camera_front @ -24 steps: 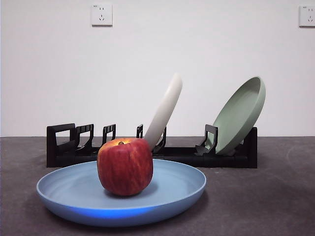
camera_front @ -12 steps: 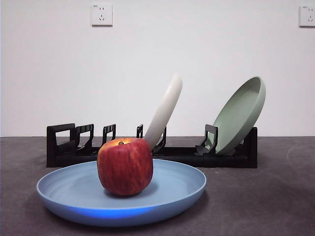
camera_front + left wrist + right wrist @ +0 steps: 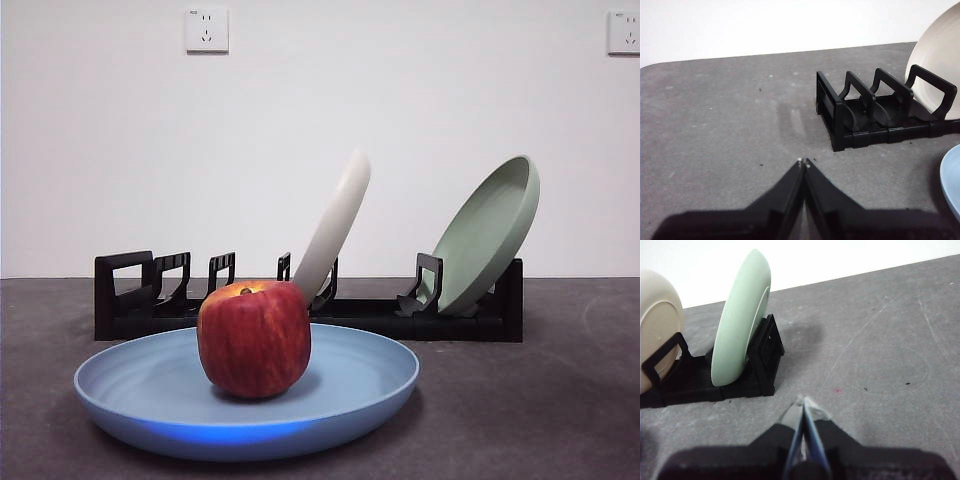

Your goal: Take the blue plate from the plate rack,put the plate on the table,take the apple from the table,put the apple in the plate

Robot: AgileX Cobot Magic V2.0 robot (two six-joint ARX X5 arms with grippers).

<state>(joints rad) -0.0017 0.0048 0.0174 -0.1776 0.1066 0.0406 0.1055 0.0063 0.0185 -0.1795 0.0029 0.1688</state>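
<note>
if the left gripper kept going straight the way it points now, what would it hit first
Probably nothing but bare table. The left gripper, jaws shut, points past the open end of the plate rack, which sits off to one side of that line. Depth is hard to judge.

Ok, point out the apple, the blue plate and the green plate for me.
apple (image 3: 254, 340), front view, middle of its red side.
blue plate (image 3: 370, 375), front view, bare inner surface right of the apple.
green plate (image 3: 737, 325), right wrist view, middle of its pale back.
</note>
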